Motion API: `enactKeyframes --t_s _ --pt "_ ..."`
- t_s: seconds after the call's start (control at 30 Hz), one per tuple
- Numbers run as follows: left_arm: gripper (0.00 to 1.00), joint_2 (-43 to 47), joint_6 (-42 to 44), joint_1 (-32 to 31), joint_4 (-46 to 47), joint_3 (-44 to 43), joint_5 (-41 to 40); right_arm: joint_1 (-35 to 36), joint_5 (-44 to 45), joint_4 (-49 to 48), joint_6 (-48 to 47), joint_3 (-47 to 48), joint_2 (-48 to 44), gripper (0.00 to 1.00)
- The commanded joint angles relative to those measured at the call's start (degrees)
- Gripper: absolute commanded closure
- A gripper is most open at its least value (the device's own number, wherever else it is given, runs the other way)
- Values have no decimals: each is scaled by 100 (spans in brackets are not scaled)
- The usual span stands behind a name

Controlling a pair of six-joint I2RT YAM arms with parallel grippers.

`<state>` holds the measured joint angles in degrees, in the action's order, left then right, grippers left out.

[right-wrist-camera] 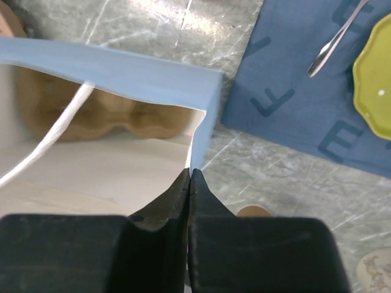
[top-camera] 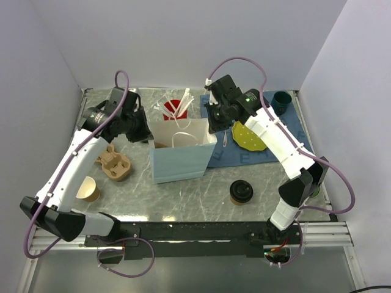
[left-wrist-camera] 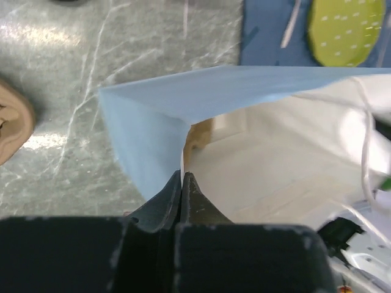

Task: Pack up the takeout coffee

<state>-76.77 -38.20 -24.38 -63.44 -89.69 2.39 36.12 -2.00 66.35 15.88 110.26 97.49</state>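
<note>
Right of the blue paper bag (top-camera: 177, 162), takeout coffee (top-camera: 241, 192): likely light, crushable; grasp mid-body gently. The left gripper (left-wrist-camera: 183, 178) and right gripper (right-wrist-camera: 190, 176) clamp the bag rim.

The desk (top-camera: 183, 204) under both pairs of jaws has a grey marble-pattern top, with light glare in patches beyond the jaws. Plain pale lavender walls (top-camera: 183, 36) stand behind and on either side. A black rail (top-camera: 201, 231) edges the near side.

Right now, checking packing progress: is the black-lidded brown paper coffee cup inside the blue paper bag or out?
Out. The black-lidded brown paper coffee cup stands on the table, apart from the blue paper bag.
</note>
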Motion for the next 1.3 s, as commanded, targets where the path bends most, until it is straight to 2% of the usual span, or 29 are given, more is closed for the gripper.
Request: enactKeyframes --t_s 0.0,0.13,0.2,0.27,0.33,0.53,0.73,0.8,0.87,0.9,0.93,0.97,1.0,1.03,1.17,1.27 --pt "99 84 -135 12 16 -882 331 -114 -178 -306 -94 -188 -353 100" --pt "99 100 -381 4 59 -1376 911 -140 -450 -745 11 -882 -652 100" --pt "99 363 -504 3 331 -527 1121 -140 -564 -894 169 -1215 -845 100" --pt "99 514 -505 12 298 -51 1228 -131 -565 -1027 249 -1340 -977 100" --pt "98 523 -522 12 192 -48 1229 -140 -573 -940 293 -1165 -995 100" --pt "96 137 -364 12 -730 -1294 658 -140 -652 -246 460 -260 -1022 100" --pt "94 -39 -381 12 -1153 -1998 464 -131 -697 387 644 197 -1136 100" --pt "94 -14 -461 12 -1153 -2026 464 -131 -723 510 723 356 -1145 100" --pt "88 92 -539 12 -1057 -1615 534 -140 -845 502 785 252 -1188 99" --pt "82 258 -566 12 -996 -1396 543 -140 -898 450 794 138 -1206 87" --pt "62 355 -592 12 -795 -915 560 -140 -899 345 794 -3 -1276 81" --pt "54 443 -601 12 -714 -710 578 -140 -864 274 837 -291 -1320 74" --pt "49 557 -610 12 -644 -534 526 -140 -820 239 847 -407 -1347 61" --pt "45 602 -628 12 -626 -323 464 -140 -767 195 855 -478 -1399 56" --pt "39 602 -461 12 -617 -181 411 -140 -688 168 794 -576 -1461 53" --pt "40 602 -294 12 -521 -189 350 -140 -670 133 724 -619 -1487 52"
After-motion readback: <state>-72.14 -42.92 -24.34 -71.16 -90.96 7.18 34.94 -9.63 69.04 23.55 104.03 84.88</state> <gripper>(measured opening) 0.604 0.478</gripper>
